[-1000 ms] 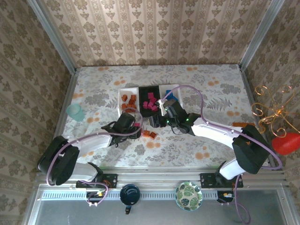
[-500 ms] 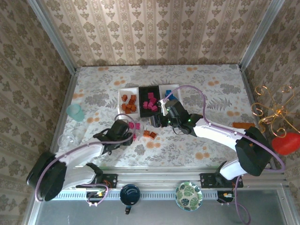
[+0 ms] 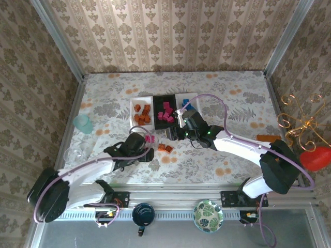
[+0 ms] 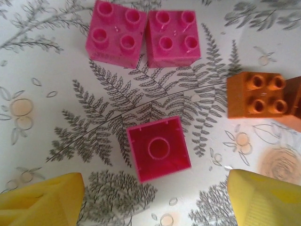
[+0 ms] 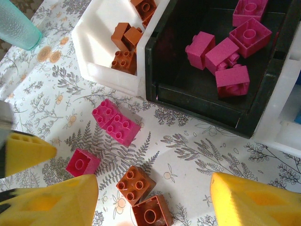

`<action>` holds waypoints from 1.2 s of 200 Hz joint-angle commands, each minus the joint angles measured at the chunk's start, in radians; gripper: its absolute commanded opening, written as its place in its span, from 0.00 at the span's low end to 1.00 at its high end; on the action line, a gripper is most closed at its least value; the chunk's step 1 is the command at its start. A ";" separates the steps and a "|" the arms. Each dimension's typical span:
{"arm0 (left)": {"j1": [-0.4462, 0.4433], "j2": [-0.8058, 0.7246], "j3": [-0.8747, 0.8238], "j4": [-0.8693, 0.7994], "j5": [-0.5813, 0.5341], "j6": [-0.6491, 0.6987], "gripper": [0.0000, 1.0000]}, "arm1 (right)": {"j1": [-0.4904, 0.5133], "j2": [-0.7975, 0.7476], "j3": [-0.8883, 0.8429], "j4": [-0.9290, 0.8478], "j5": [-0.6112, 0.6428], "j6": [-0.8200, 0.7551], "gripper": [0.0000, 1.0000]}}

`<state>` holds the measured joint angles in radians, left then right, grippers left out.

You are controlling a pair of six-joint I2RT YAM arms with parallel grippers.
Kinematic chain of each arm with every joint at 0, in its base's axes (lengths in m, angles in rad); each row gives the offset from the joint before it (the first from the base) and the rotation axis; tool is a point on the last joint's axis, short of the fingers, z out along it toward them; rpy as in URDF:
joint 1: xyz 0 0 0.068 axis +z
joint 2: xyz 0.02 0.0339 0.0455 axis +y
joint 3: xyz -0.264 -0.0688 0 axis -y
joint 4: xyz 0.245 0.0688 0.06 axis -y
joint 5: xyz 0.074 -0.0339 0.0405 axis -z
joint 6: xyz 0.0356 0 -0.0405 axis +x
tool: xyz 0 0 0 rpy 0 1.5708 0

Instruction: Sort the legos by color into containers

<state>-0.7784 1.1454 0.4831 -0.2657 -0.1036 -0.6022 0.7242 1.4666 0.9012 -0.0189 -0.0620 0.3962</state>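
Floral-printed worktop [image 3: 232, 98] carries everything. Nearest the near edge, the left hand [image 4: 150, 200] hangs with its yellow fingers spread wide and nothing between them, just short of an upturned pink brick [image 4: 159, 148]. Beyond it two pink bricks [image 4: 143, 33] lie studs up, touching side by side, with two loose orange bricks [image 5: 136, 184] to their right. The right hand [image 5: 150, 197] hovers over these, also wide and empty. Farther, toward the far edge, three trays stand in a row. The left white tray [image 5: 103, 75] holds orange legos [image 5: 124, 35], the black tray [image 5: 197, 110] holds pink legos [image 5: 221, 52], and the right white tray [image 5: 275, 122] holds blue legos [image 3: 187, 105].
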 commanded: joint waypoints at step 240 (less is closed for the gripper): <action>0.092 0.455 0.613 0.125 0.072 0.190 0.32 | -0.026 -0.162 -0.140 -0.015 0.078 0.043 0.66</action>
<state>-0.7292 1.4723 0.9825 -0.1421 -0.0841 -0.4755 0.7002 1.3338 0.7876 -0.0261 -0.0101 0.4221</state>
